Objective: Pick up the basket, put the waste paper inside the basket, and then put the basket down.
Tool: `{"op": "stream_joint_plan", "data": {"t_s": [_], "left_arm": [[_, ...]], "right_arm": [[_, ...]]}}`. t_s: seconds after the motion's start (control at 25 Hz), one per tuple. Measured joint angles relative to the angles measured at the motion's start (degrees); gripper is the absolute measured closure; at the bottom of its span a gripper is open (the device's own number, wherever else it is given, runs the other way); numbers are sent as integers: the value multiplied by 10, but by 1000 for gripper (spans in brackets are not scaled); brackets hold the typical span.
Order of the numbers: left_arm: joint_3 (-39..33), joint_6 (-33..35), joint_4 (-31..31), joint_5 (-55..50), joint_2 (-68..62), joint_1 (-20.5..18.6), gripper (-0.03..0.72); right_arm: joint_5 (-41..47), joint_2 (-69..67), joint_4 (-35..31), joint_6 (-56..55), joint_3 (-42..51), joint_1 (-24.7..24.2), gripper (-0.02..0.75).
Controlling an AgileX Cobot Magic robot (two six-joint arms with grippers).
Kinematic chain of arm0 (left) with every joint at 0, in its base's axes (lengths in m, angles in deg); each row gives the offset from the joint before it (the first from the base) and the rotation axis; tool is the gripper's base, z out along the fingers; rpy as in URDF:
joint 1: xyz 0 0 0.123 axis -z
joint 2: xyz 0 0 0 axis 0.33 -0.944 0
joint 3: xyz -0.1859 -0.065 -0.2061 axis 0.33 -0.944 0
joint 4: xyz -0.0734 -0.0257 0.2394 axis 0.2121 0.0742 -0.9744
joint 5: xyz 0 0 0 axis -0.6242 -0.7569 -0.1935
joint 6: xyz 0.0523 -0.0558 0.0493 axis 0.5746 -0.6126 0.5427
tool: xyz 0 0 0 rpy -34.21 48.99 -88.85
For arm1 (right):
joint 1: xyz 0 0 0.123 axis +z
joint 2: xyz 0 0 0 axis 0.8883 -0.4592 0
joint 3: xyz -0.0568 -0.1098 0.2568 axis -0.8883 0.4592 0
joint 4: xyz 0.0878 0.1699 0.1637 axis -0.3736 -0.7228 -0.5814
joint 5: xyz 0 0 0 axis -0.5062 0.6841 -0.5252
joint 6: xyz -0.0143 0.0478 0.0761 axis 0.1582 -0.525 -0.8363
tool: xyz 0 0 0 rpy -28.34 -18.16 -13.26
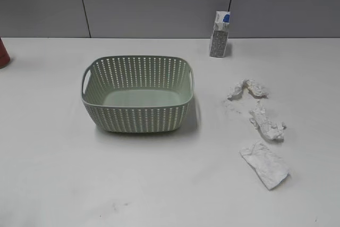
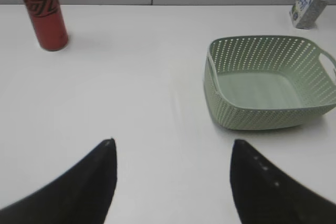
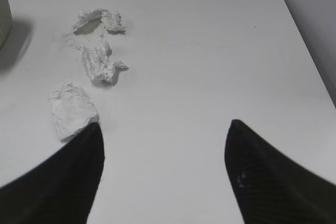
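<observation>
The pale green slotted basket [image 1: 137, 93] stands empty on the white table, left of centre; it also shows in the left wrist view [image 2: 270, 82]. Three crumpled white waste paper pieces lie to its right: a twisted one farthest [image 1: 247, 88], a twisted one in the middle [image 1: 266, 123], a flatter one nearest [image 1: 264, 164]. They show in the right wrist view too [image 3: 100, 19], [image 3: 98, 59], [image 3: 72, 109]. My left gripper [image 2: 173, 142] is open and empty, short of the basket. My right gripper [image 3: 165, 124] is open and empty, right of the flat paper. Neither gripper shows in the exterior view.
A white-grey carton with a blue top [image 1: 220, 34] stands at the back by the wall, also in the left wrist view [image 2: 310, 2]. A red drink can [image 2: 43, 10] stands far left; its edge shows in the exterior view [image 1: 3, 52]. The table's right edge [image 3: 302, 40] is near.
</observation>
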Motion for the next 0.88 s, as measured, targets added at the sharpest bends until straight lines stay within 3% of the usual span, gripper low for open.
{"op": "stream_joint_plan", "data": {"t_s": [0.2, 0.64, 0.88], "left_arm": [[40, 0, -2, 31, -118, 52, 174], [213, 4, 0, 39, -465, 89, 174], [336, -81, -42, 4, -642, 136, 174]], "right_arm": [[0, 0, 0, 0, 0, 0, 166], [0, 0, 0, 0, 0, 0, 166], [0, 0, 0, 0, 0, 0, 166]]}}
